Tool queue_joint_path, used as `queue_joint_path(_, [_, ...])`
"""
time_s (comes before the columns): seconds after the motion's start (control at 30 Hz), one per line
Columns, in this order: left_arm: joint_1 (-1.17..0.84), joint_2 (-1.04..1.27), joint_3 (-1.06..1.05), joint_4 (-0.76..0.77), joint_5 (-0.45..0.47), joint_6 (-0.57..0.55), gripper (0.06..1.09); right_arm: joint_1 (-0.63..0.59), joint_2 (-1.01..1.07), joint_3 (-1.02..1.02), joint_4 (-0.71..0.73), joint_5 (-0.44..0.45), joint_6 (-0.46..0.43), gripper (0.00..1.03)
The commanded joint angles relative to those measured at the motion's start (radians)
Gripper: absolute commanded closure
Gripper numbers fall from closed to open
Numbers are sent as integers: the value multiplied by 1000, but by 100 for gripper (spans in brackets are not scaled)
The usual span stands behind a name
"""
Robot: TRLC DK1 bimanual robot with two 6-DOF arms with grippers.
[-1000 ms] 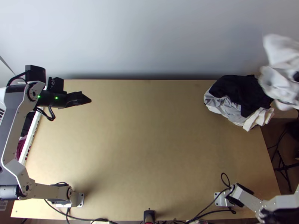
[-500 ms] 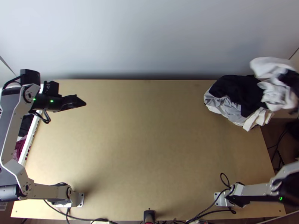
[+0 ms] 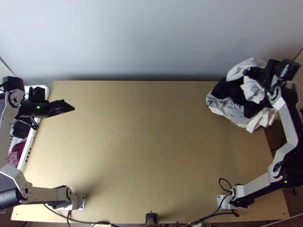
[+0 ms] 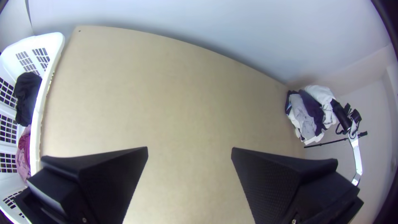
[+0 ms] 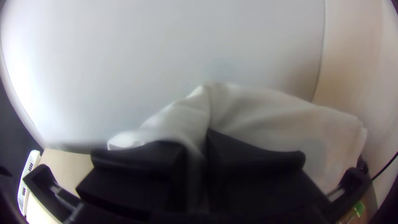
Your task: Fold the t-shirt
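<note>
Right gripper (image 3: 248, 72), far right of the table: two wide black fingers closed on a bunched white cloth (image 3: 253, 90), presumably the t-shirt; folds stand up between and beyond the fingers in the right wrist view. White cloth lies over or just above the heap of black, grey and cream cloths (image 3: 229, 109) at the light wooden table's (image 3: 151, 143) far right corner; contact can't be told. Left gripper (image 3: 68, 106), over the far left: fingers wide apart, nothing between them. Beside the table's left edge, a white plastic basket (image 4: 40, 101) with black cloth (image 4: 27, 97) and maroon cloth (image 4: 25, 151) inside.
</note>
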Motion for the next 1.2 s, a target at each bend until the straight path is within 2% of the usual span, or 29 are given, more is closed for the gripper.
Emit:
queue_joint_path(0.0, [20, 5, -9, -4, 15, 16, 11, 23, -120, -214, 11, 13, -11, 100])
queue_joint_path(0.17, [11, 7, -12, -1, 18, 13, 11, -63, -233, -432, 73, 13, -71, 99])
queue_joint_path(0.2, [8, 8, -12, -1, 20, 13, 11, -89, -250, -458, 73, 11, -84, 90])
queue_joint_path(0.33, [-11, 10, -12, 2, 20, 4, 11, -166, -289, -482, 27, -76, -134, 11])
queue_joint_path(0.37, [-18, 10, -15, 4, 20, 1, 11, -171, -289, -468, -6, -87, -149, 4])
queue_joint_path(0.47, [-40, 10, -17, 8, 20, -7, 11, -172, -302, -424, -52, -124, -169, 4])
queue_joint_path(0.67, [-58, 8, -4, 15, 18, -22, 11, -145, -384, -272, -185, -179, -152, 4])
queue_joint_path(0.87, [-46, -2, -17, 13, 18, -22, 11, -137, -420, -132, -168, -184, 54, 4])
queue_joint_path(1.03, [-72, -21, -40, 15, 20, -36, 11, -31, -223, -71, -45, -72, 58, 4])
queue_joint_path(1.17, [-101, -39, -52, 13, 18, -52, 11, 20, -9, -17, 21, -12, 21, 4])
